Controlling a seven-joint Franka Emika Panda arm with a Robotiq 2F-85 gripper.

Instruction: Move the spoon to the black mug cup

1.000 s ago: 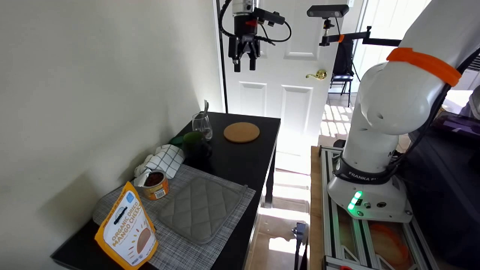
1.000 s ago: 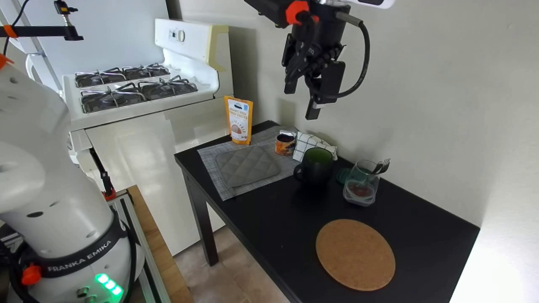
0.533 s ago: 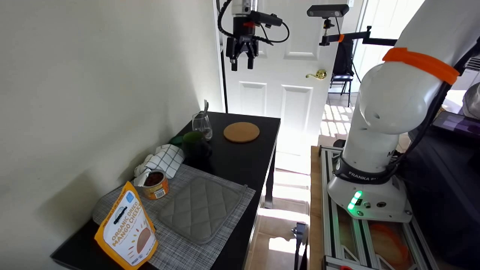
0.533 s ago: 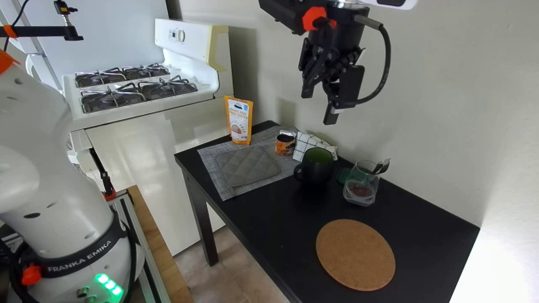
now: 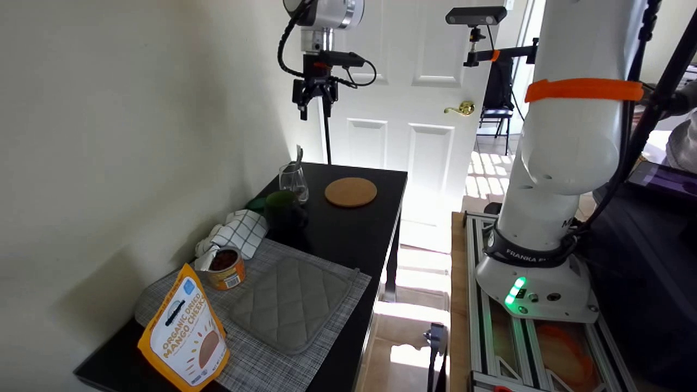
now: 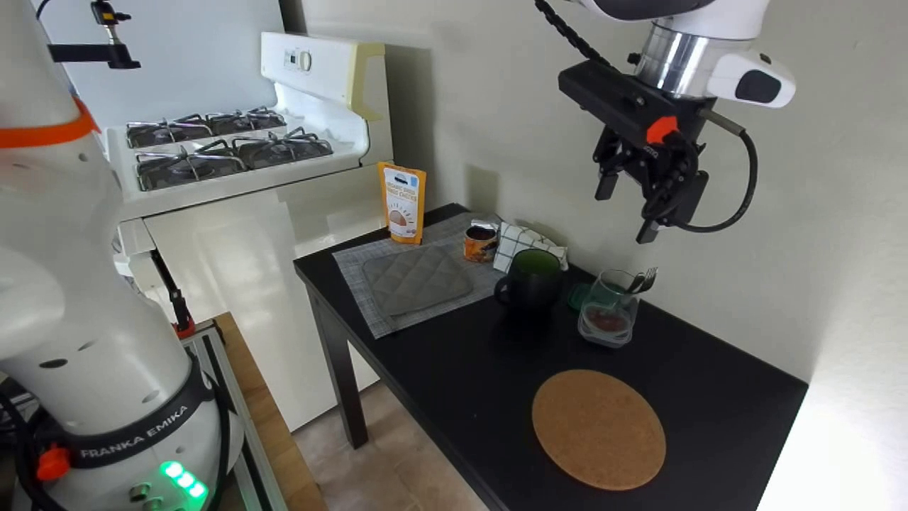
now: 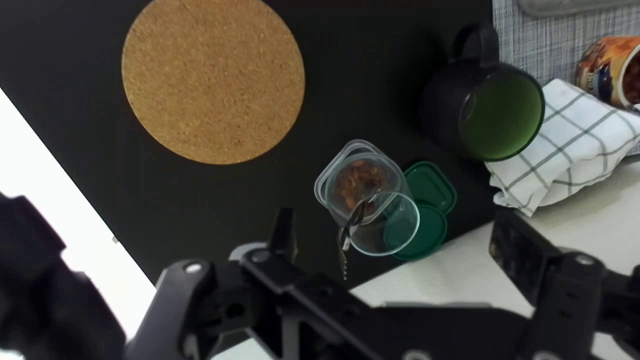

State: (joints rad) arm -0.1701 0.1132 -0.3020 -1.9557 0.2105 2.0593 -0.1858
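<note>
The spoon (image 6: 636,283) stands leaning beside a fork in a clear glass (image 6: 614,292) near the wall. Its upper part sticks out over the rim. The thin utensils also show in an exterior view (image 5: 299,155) and in the wrist view (image 7: 355,217), where spoon and fork overlap. The black mug (image 6: 533,285), green inside, stands upright beside the glass; it also shows in an exterior view (image 5: 283,215) and in the wrist view (image 7: 452,107). My gripper (image 6: 626,213) is open and empty, high above the glass. In the wrist view its fingers (image 7: 395,237) stand wide apart.
A clear container (image 6: 605,341) with reddish contents stands against the glass, green lids (image 7: 431,187) behind. A cork disc (image 6: 599,429), checked cloth (image 6: 521,245), opened can (image 6: 480,245), grey pot holder (image 6: 418,280) and mango bag (image 5: 188,332) lie around. The wall borders the table.
The arm has swung and lowered, bringing the gripper nearer the wall and over the glass. The gripper stays open. The things on the table have not moved.
</note>
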